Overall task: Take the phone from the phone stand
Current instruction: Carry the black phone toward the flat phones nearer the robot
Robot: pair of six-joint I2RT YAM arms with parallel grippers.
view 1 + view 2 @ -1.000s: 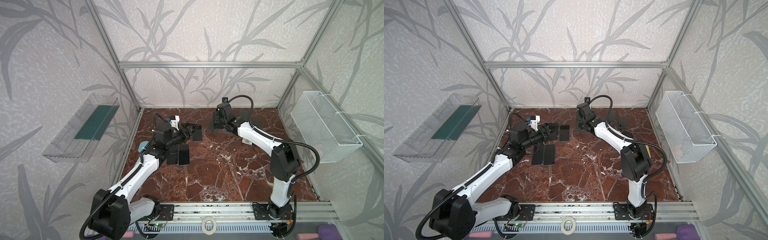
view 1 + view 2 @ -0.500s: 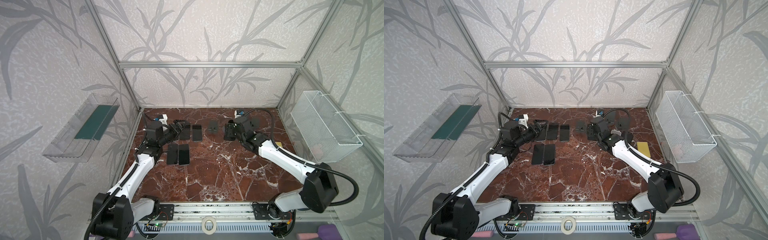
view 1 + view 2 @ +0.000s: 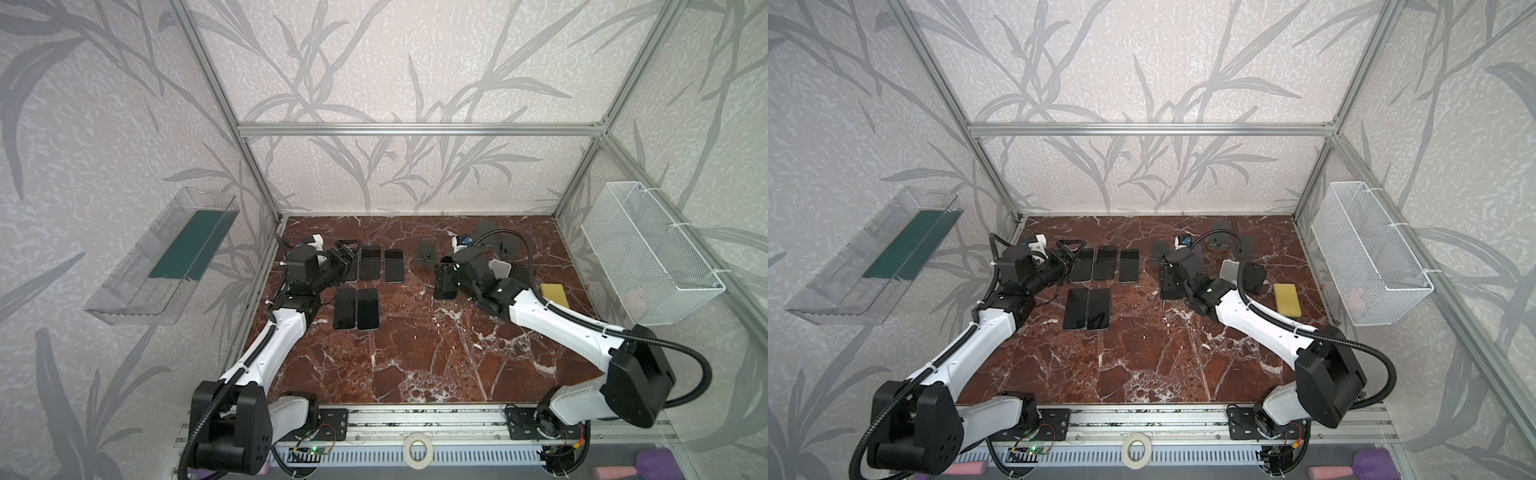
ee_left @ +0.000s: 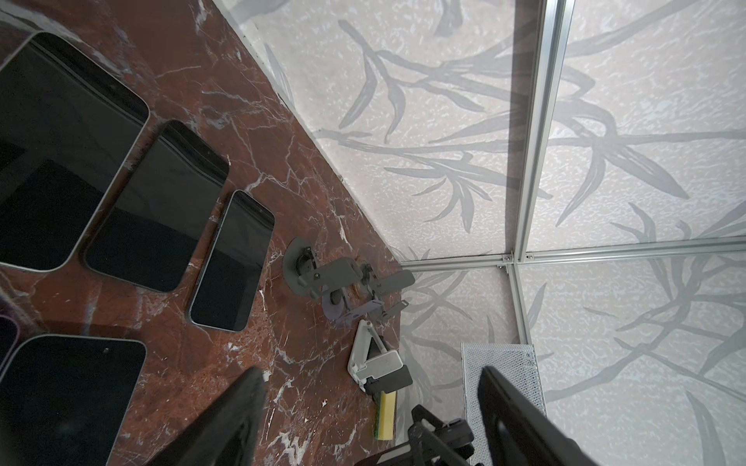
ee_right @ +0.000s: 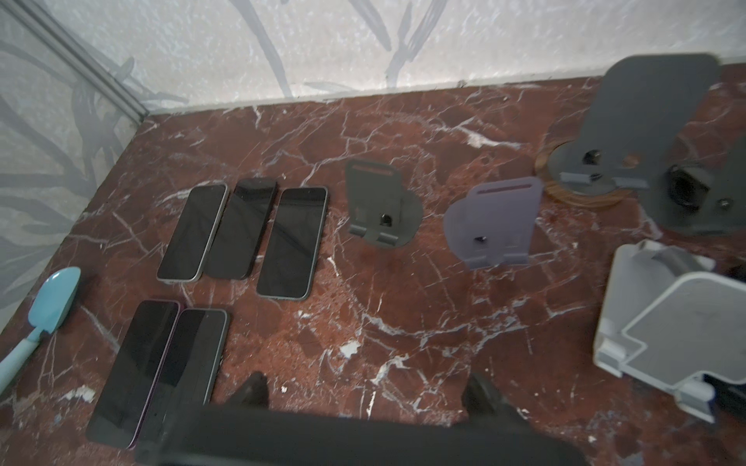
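My right gripper [image 5: 365, 393] clamps a black phone [image 5: 363, 439]; my left gripper [image 4: 369, 375], by the worktop's [image 3: 415, 353] back-left corner, stands partly open and empty.

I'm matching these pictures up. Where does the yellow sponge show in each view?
In both top views: yellow sponge lies right of the white stand.
Left wrist: sponge close by the white stand.
Right wrist: not in it.
Shared landmark: the white stand, in all four views.
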